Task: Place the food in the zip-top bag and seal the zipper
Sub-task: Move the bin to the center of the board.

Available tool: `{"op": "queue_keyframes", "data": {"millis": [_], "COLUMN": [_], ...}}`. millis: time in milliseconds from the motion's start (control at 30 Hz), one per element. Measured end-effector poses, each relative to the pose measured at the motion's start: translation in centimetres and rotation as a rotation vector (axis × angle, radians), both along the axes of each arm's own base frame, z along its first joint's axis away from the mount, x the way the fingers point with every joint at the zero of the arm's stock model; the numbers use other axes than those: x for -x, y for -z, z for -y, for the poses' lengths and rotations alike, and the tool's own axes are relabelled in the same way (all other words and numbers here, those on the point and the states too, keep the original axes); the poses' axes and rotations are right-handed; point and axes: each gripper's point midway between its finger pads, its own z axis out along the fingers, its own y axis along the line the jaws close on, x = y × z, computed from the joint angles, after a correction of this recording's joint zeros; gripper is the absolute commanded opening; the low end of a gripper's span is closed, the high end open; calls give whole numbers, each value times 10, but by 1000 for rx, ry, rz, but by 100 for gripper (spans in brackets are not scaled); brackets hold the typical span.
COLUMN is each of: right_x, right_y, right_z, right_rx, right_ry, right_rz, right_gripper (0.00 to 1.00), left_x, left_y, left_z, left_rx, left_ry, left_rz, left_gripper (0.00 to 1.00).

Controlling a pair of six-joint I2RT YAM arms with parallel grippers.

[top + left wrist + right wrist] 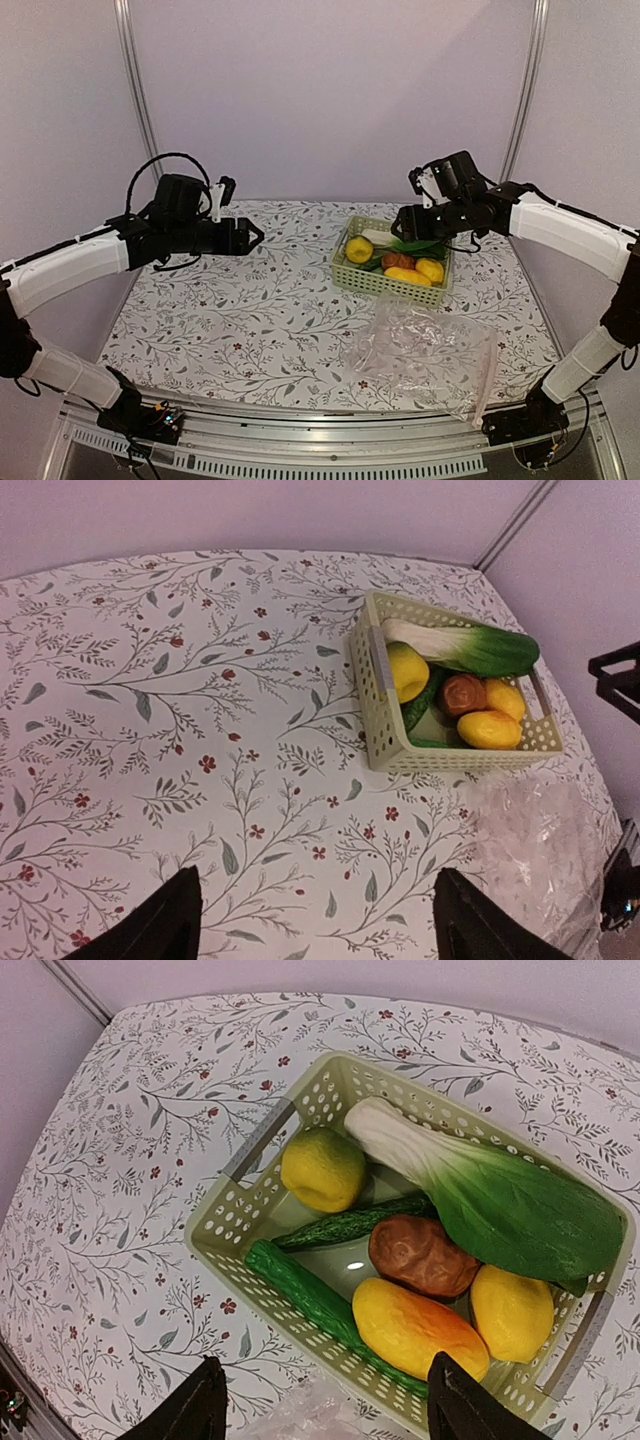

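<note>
Food sits together in the pale green basket on the flowered table, as you see from the top view. Your right gripper hangs above the basket's far edge, clear of the food. Your left gripper hovers well to the basket's left. The zip-top bag lies flat just in front of the basket, clear and crinkled. The zipper shows as a pinkish strip down the bag's right edge, in front of the basket's right corner.

From your left wrist, the two fingers stand wide apart, gripping nothing. The basket lies well ahead of them and to the right, with the bag near its front corner.

From your right wrist, the fingers are again spread wide and unloaded, and the basket sits close below and ahead of them. Inside it, a white-stalked leafy green lies along the far side. One lemon fills the left corner and a second lemon the right. The reddish-brown round piece sits between them. An orange-yellow oblong piece rests against the near wall beside the long green cucumber.
</note>
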Motion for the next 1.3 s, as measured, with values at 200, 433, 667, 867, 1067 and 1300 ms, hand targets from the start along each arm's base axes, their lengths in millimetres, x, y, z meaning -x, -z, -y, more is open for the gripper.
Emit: {"op": "queue_keyframes", "data": {"millis": [200,433,667,867,1067,1300], "right_x": [-9,-38,-47,-50,-53,-58], "right_y": [53,62,83,126,148,163], "right_z": [13,84,124,132,138,131], "right_rx": [35,-2,9,43,54,47], "right_ry": [128,380,502,527,544,505], "right_rz": [-168,-225,-265,-348,-395,-417], "right_gripper": [56,47,45,37,29,5], "left_x": [36,39,32,30,27,23], "left_y": [19,35,44,42,49,42], "left_z": [8,8,13,18,24,33], "left_rx": [-57,-52,-48,-43,-52,-51], "left_ry": [80,60,31,35,42,62], "left_rz": [-47,-120,-186,-212,-254,-271], "left_gripper": [65,66,66,66,65,64]}}
